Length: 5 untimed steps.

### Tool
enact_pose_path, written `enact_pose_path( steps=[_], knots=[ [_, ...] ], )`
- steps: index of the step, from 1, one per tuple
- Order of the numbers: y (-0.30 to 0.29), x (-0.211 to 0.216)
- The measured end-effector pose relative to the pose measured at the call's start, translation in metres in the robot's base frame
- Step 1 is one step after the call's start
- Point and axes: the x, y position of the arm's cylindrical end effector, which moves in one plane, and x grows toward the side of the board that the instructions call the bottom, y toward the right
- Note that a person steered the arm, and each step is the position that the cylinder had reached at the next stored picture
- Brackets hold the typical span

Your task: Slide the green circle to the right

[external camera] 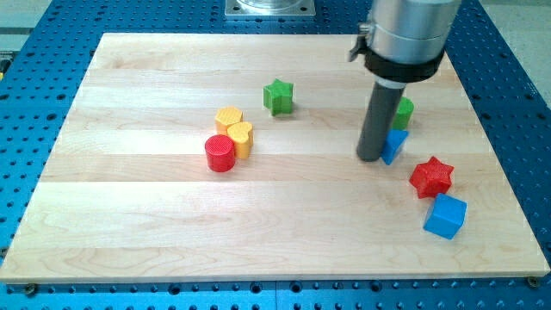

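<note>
There are no fingers here, so nothing opens, closes or holds: the arm ends in a straight dark rod, and my tip [371, 158] rests on the pale wooden surface [129, 232] in the view's right half. The tip stands just to the view's left of a small blue block [394, 145], touching or almost touching it; its exact shape is hard to make out. The green circle [403, 112], the block to be moved, sits just above that blue block and is only partly hidden behind the rod, so most of it shows. My judgement is that the tip sits on the circle's left side because a rightward push must start from there. Lower right lie 1 red star [431, 176] and 1 blue cube [445, 216], close together. Well apart, near the middle, a green star [278, 96] stands alone, and left of it 2 yellow blocks [234, 129] and 1 red cylinder [219, 153] cluster, touching.
</note>
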Motion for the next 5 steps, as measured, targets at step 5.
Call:
enact_pose_path(
  steps=[5],
  knots=[
    [0.015,-0.062]
  ],
)
